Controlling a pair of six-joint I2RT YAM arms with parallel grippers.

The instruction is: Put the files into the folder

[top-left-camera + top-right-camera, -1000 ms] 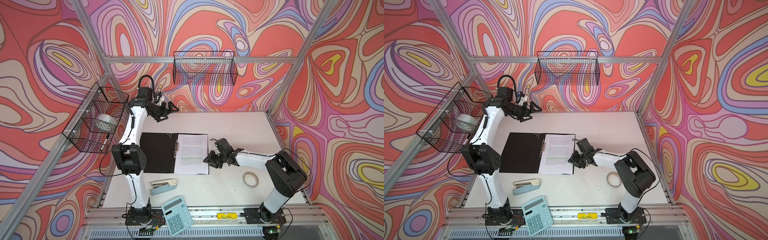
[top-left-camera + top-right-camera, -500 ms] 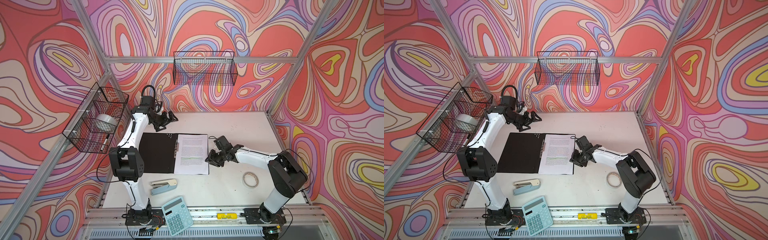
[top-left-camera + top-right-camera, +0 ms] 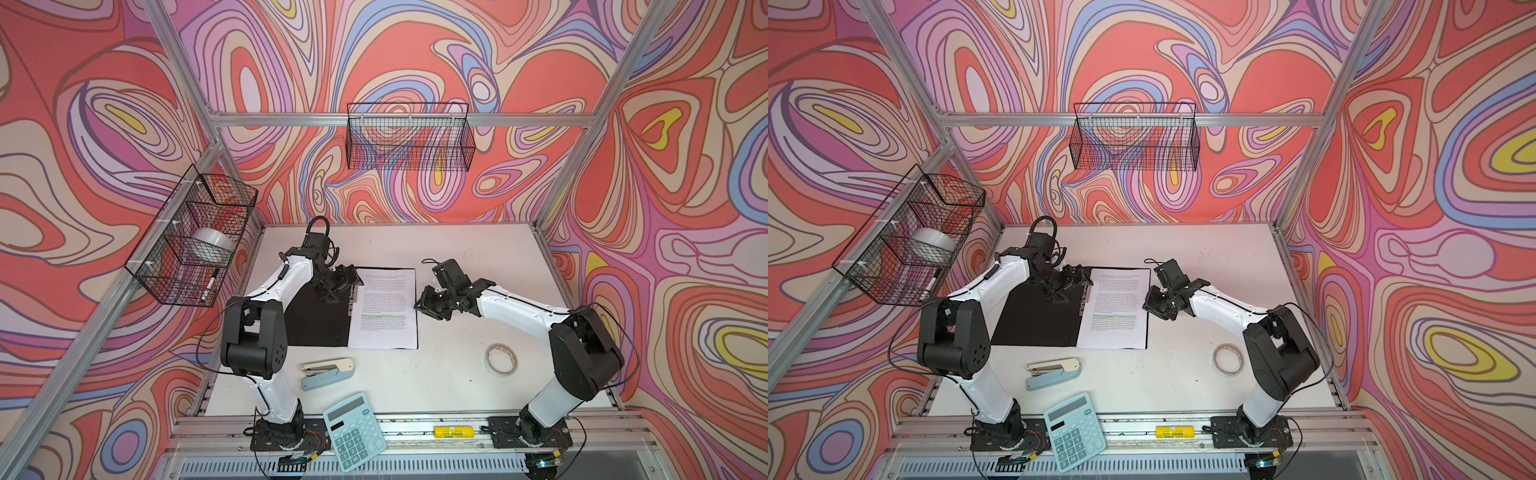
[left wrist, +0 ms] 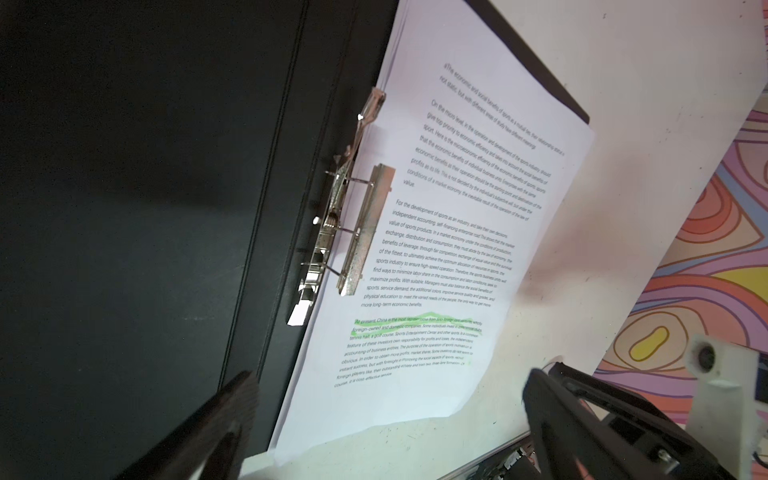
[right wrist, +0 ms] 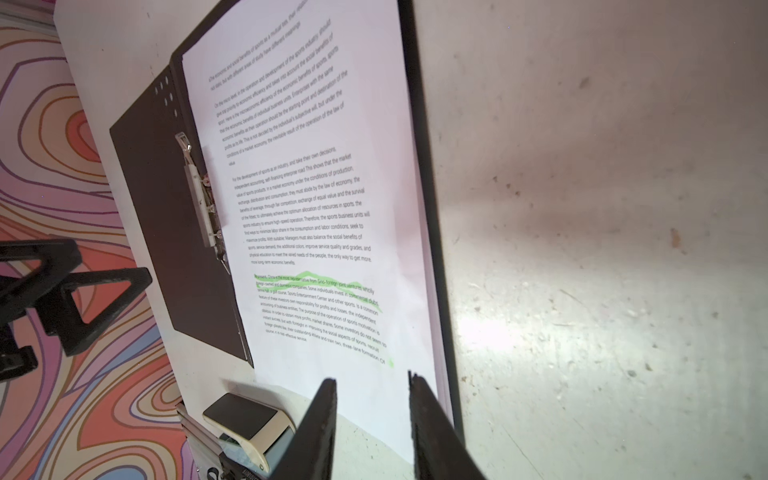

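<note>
White files, reading "For the development of sports as an industry", lie in open folder on worktop. L tool, wide apart, has come from back to clip; R tool slightly apart at files' edge.

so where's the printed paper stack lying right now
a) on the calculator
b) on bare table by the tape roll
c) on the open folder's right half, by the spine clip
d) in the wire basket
c: the printed sheets lie on the right half of the open black folder, their edge at its metal clip.
</note>
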